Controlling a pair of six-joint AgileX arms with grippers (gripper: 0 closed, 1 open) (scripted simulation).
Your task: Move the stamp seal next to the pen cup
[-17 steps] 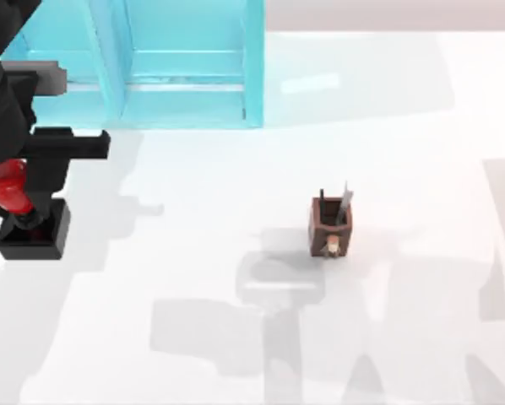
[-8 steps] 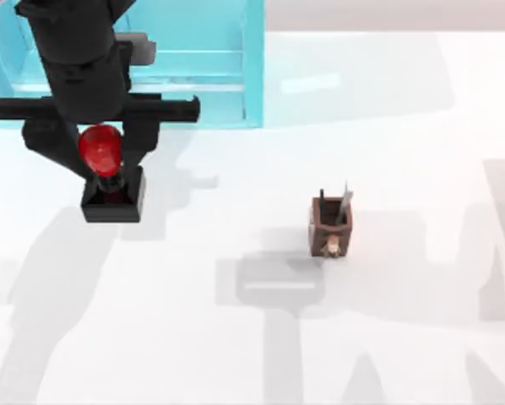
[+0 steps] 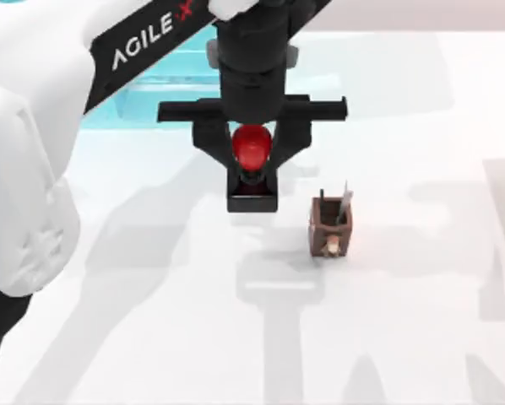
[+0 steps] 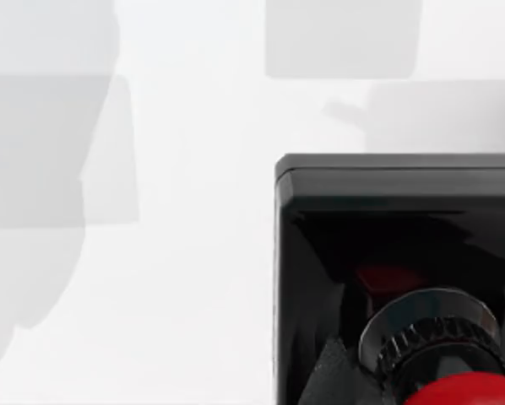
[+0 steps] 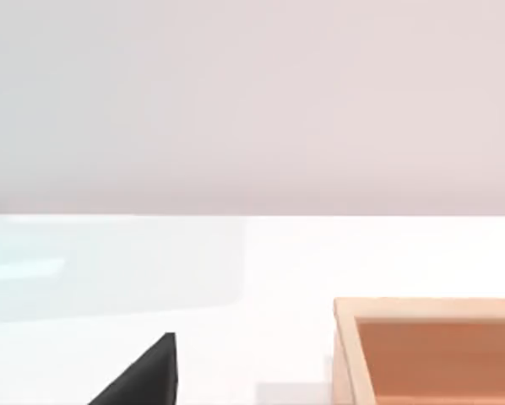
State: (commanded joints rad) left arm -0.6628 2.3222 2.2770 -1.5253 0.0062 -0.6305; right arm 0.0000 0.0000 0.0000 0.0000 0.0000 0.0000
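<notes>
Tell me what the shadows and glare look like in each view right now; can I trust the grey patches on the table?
Top view: soft grey arm shadows cross the white table around the pen cup; the stamp seal, held in the left gripper, shows a highlight on its red knob. Left wrist view: blocky grey shadows on the table, glossy reflections on the seal's black base. Right wrist view: evenly lit, pale.

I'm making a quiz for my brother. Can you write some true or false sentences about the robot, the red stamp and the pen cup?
1. The left gripper holds the stamp seal by its red knob. True.
2. The stamp seal sits inside the pen cup. False: it is to the cup's left in the top view, apart from it.
3. Two pens stick out of the pen cup. True.
4. The pen cup lies tipped over. False: it stands upright on the table.
</notes>
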